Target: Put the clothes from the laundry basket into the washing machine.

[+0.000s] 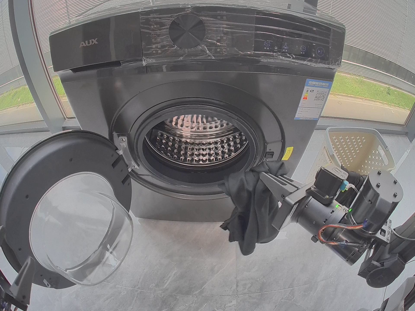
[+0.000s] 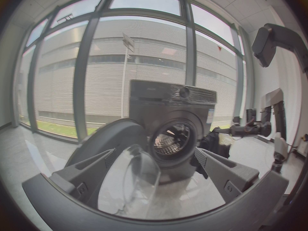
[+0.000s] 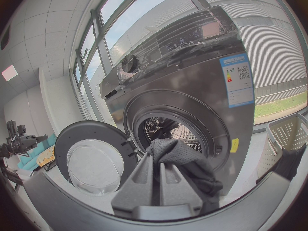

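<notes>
- Beside the washing machine [image 1: 108, 91] mouth, head view: right gripper [image 1: 264, 178] is pinching a limp dark garment [image 1: 251, 221].
- Left wrist view: left gripper [image 2: 154, 153] is gaping.
- Right wrist view: dark garment is looking soft, light; its bunched fold is suiting the grip.

This is a staged laundry corner in a modern glass-walled building, more demo room or lab than home. A washer [image 1: 194, 87] (film wrap on its panel) stands alone on grey stone-look tiles [image 1: 181, 260] against floor-to-ceiling windows [image 2: 106, 77]. Overhead is a panelled office ceiling [image 3: 41, 32], with a basket [image 1: 363, 152] at the right.
</notes>
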### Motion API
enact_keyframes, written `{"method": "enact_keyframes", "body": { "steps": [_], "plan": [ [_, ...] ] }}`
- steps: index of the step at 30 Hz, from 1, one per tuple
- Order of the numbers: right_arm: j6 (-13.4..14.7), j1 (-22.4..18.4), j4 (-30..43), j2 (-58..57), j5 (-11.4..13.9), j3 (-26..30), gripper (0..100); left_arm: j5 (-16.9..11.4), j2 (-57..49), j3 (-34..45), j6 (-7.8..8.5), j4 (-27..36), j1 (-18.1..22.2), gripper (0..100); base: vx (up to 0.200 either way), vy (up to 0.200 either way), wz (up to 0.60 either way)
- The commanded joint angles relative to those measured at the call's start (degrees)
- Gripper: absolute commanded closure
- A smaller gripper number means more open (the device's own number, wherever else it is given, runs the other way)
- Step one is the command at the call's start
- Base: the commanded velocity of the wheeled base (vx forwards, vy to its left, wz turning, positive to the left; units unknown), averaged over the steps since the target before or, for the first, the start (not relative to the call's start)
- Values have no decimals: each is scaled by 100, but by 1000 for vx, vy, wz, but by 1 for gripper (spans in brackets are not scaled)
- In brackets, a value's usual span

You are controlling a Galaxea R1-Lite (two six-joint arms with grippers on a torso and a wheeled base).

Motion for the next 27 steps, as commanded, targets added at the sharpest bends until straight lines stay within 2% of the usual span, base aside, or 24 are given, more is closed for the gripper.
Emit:
{"method": "enact_keyframes", "body": {
  "steps": [1, 2, 4, 5, 6, 10, 13, 15, 16, 21, 23, 25, 27],
  "plan": [
    [-17, 44, 38, 510, -8, -857, 100, -1291, 2124, -191, 299, -272, -146, 0, 0, 0, 0],
    [-17, 26, 38, 546, -8, -909, 100, -1502, 2317, -165, 440, -299, -233, 0, 0, 0, 0],
    [-17, 26, 38, 589, -8, -980, 100, -1871, 2625, -174, 572, -334, -444, 0, 0, 0, 0],
    [-17, 17, 38, 616, -17, -1015, 100, -2003, 2765, -174, 625, -334, -567, 0, 0, 0, 0],
    [-17, 9, 47, 642, -17, -1067, 100, -2020, 2959, -209, 633, -334, -717, 0, 0, 0, 0],
    [-25, 0, 47, 800, -60, -1234, 100, -1915, 3767, -271, 748, -580, -1297, 0, 0, 0, 0],
    [-25, 9, 100, 915, -69, -1366, 100, -1669, 4681, -262, 713, -1380, -1552, 0, 0, 0, 0],
    [-25, 35, 161, 932, -87, -1401, 100, -1651, 5024, -262, 704, -1679, -1657, 0, 0, 0, 0],
    [1, 88, 285, 915, -104, -1437, 100, -1633, 5499, -253, 686, -2118, -1824, 0, 0, 0, 0],
    [54, 132, 346, 880, -87, -1542, 100, -1625, 6562, -279, 660, -3006, -2211, 0, 0, 0, 0],
    [54, 132, 346, 880, -87, -1542, 100, -1625, 6562, -279, 660, -3006, -2211, 0, 0, 0, 0],
    [54, 140, 328, 862, -87, -1516, 100, -1554, 7301, -464, 607, -3428, -2343, 0, 0, 0, 0],
    [54, 140, 320, 862, -87, -1489, 100, -1528, 7459, -508, 598, -3524, -2387, 0, 0, 0, 0]
  ]
}}
